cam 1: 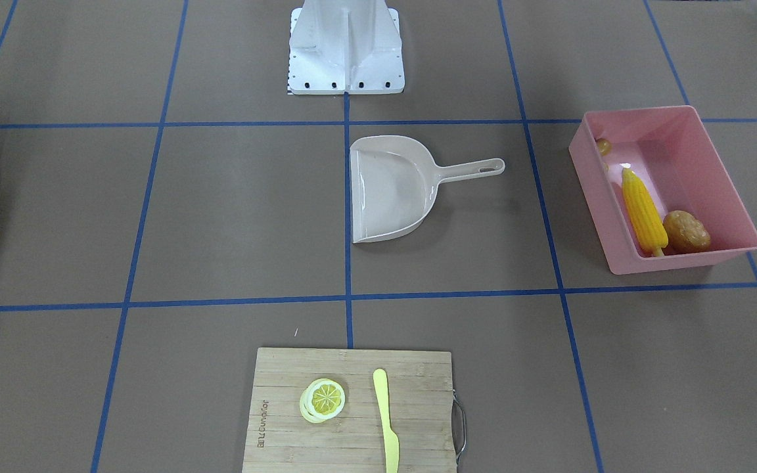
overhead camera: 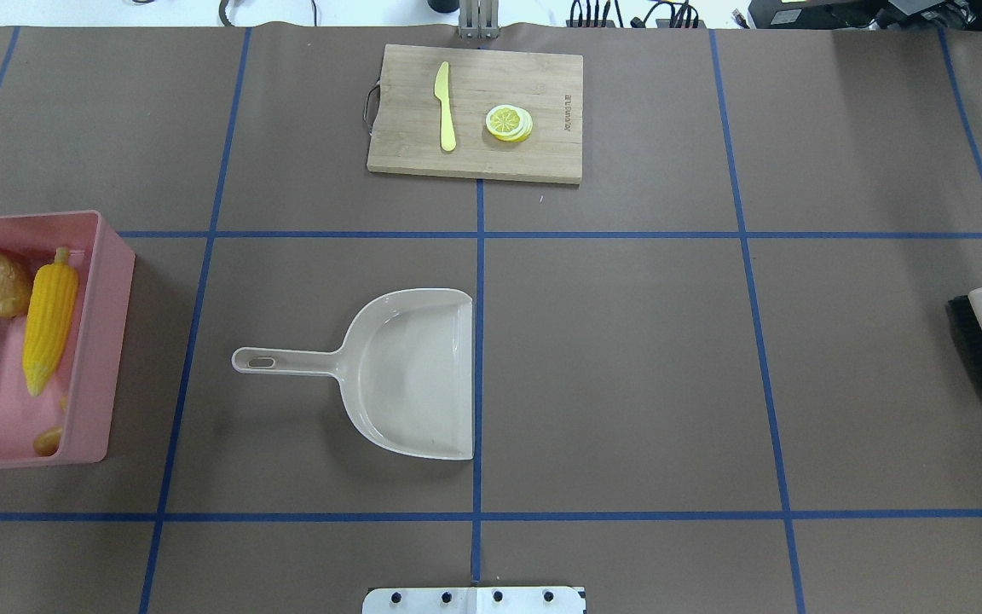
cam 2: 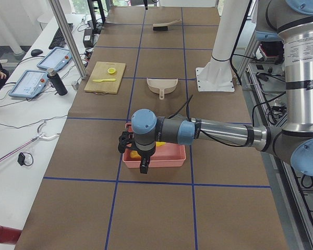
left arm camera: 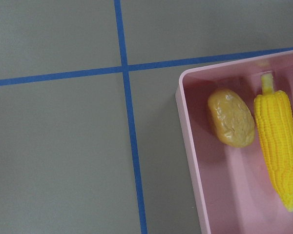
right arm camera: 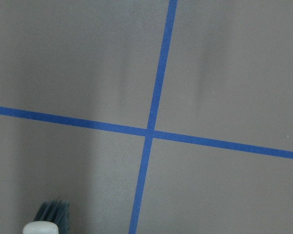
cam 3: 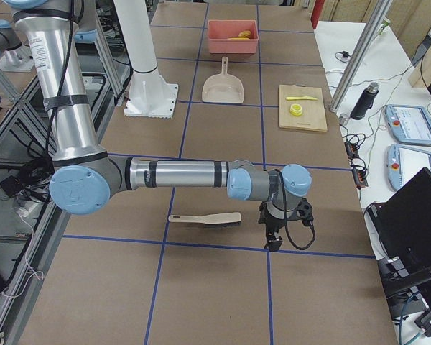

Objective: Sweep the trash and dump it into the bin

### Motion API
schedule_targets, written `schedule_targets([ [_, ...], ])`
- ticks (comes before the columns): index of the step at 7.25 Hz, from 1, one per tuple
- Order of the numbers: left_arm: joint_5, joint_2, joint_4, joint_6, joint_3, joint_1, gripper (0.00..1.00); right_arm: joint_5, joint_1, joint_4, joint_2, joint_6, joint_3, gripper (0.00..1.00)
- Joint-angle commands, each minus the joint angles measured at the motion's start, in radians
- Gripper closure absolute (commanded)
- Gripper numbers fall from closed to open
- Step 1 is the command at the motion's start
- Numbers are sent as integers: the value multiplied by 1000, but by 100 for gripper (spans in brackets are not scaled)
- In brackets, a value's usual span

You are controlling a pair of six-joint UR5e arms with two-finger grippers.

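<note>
The corn cob (overhead camera: 49,327), potato (overhead camera: 2,285) and ginger root (overhead camera: 48,441) lie inside the pink bin (overhead camera: 112,290). I judge them light, hard, glossy toys, apt to roll and slip, and the cob is best pinched across its middle. The left gripper (cam 2: 144,167) hangs beside the bin and the right gripper (cam 3: 276,241) is far from it. Both are open.

The desk (overhead camera: 627,384) is covered in brown sheeting marked into squares with blue tape (overhead camera: 480,256). On it are laid a beige dustpan (overhead camera: 410,375) near the middle, a pink bin (overhead camera: 105,341) at the robot's left, a wooden board (overhead camera: 406,141) at the far edge and a brush (overhead camera: 979,345) at the right.
</note>
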Motion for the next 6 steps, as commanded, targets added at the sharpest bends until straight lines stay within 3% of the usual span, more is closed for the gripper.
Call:
schedule_targets([
  [1, -2, 9, 1, -2, 0, 0, 1, 0, 0, 0, 0, 0, -2, 0],
  [6, -11, 10, -3, -5, -9, 3, 1, -2, -2, 0, 0, 0, -2, 0],
])
